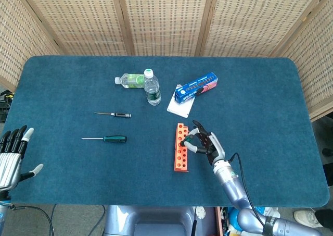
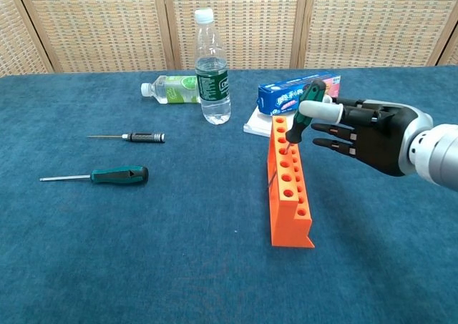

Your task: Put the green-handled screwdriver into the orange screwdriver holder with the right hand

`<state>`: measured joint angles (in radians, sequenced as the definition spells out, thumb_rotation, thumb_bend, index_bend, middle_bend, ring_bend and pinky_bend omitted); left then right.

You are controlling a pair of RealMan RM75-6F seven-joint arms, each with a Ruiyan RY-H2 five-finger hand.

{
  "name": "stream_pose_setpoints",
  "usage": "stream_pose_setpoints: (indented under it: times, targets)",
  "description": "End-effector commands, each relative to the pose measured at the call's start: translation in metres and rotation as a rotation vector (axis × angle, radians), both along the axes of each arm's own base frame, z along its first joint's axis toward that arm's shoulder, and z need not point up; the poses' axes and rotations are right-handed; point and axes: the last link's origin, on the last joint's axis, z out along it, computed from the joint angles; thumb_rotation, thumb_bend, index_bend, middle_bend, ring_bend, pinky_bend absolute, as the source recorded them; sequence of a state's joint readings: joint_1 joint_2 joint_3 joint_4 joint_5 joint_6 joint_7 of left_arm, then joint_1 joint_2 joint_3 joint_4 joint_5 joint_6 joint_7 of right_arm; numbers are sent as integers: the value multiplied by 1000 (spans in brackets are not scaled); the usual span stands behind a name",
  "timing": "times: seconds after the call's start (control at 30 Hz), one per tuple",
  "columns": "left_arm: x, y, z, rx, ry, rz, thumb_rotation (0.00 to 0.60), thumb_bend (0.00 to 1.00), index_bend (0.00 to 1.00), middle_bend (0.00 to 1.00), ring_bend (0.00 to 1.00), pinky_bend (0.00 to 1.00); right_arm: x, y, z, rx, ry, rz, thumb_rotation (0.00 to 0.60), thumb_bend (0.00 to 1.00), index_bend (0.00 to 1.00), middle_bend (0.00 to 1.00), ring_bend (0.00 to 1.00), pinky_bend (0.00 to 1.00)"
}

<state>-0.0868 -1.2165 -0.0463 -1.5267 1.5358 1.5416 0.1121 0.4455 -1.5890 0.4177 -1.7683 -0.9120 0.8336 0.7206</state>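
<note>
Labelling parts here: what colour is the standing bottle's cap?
White; the upright bottle's cap shows best in the chest view.

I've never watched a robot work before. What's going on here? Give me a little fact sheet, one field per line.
Right hand: holds a green-handled screwdriver, tilted, tip in a hole of the orange holder
Left hand: open, holds nothing, at the table's left edge
Lying loose: second green-handled screwdriver, black-handled screwdriver
Bottles: one upright, one lying down
Behind the holder: blue box
</note>
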Motion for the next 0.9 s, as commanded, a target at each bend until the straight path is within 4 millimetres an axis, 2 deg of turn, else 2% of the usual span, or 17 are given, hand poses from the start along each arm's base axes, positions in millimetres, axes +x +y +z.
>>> stream_pose_setpoints:
  times: [0.03, 0.23, 0.77, 0.9]
  targets:
    - [0, 0, 0, 0, 0, 1, 600, 0, 0, 0, 0, 0, -1, 1, -1, 1, -2, 4, 600, 218, 646, 32, 0, 0]
    - [0, 0, 0, 0, 0, 0, 600, 0, 0, 0, 0, 0, 0, 1, 0, -6, -3, 17, 600, 218, 628, 34, 0, 0]
    - [0, 0, 1, 5, -2, 0, 600, 0, 0, 0, 0, 0, -2, 5, -3, 3, -8, 49, 600, 218, 415, 24, 0, 0]
    - [0, 0, 1, 7, -3, -2, 600, 0, 0, 0, 0, 0, -2, 5, -3, 0, -14, 53, 600, 219, 408, 23, 0, 0]
